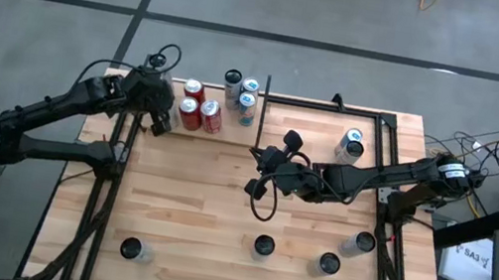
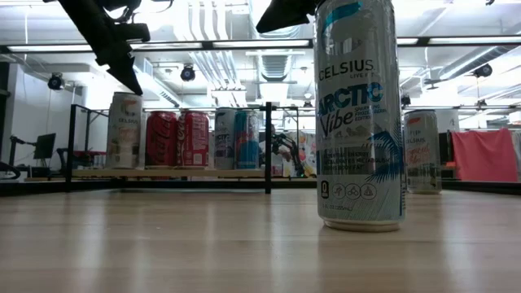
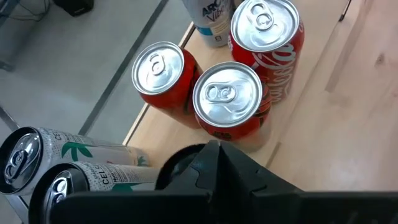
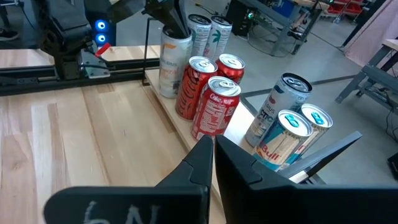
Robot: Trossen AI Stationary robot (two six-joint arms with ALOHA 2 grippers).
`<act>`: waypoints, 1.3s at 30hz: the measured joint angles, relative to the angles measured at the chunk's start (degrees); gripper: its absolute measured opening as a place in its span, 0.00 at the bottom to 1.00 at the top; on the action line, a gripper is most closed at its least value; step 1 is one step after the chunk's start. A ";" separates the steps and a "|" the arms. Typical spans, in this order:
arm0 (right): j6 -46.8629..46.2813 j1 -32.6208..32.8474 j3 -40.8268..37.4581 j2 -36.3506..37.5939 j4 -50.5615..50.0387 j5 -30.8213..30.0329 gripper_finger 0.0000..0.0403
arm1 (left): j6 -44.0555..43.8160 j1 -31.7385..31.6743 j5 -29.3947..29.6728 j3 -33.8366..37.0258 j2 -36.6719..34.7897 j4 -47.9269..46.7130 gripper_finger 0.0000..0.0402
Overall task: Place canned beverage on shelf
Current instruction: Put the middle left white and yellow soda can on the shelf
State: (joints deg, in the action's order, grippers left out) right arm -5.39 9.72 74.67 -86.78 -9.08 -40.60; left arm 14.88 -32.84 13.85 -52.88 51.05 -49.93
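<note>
The shelf (image 2: 163, 172) is a pale plank with black upright rods at the table's far left. On it stand three red cans (image 3: 227, 99), two white cans with green leaves (image 3: 37, 158), a blue-and-silver group (image 4: 292, 134) and a white can (image 4: 168, 62). My left gripper (image 4: 173, 25) is shut right over that white can's top. My right gripper (image 4: 211, 155) hangs shut and empty above mid-table (image 1: 261, 162), pointing at the shelf. A tall Celsius can (image 2: 358, 114) stands upright on the table near the front. My left gripper's shut fingers (image 2: 130, 81) come slanting down from above onto the top rim of the white can (image 2: 124, 130), which stands upright on the shelf. Whether they touch it, I cannot tell.
A bare black metal frame (image 1: 330, 106) runs along the far right half. Loose cans sit on the table at the right (image 1: 350, 144), near right (image 1: 359, 243) (image 1: 328, 263), near middle (image 1: 263, 246) and near left (image 1: 132, 249). Bare wood lies between shelf and near cans.
</note>
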 joint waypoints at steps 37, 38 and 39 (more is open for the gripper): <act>0.00 -0.01 -0.02 0.00 -0.02 0.02 0.02 | -10.06 0.02 3.16 0.04 -0.44 -7.14 0.00; 0.00 0.00 -0.02 0.00 -0.02 0.00 0.02 | -11.43 0.02 3.09 0.04 -0.56 -8.23 0.00; 0.00 0.00 -0.02 0.00 -0.04 0.01 0.02 | -12.75 0.02 3.08 0.04 -0.69 -9.16 0.00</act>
State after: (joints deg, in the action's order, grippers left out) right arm -5.39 9.72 74.65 -86.78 -9.13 -40.59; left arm 2.14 -32.82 16.93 -52.84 50.36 -59.09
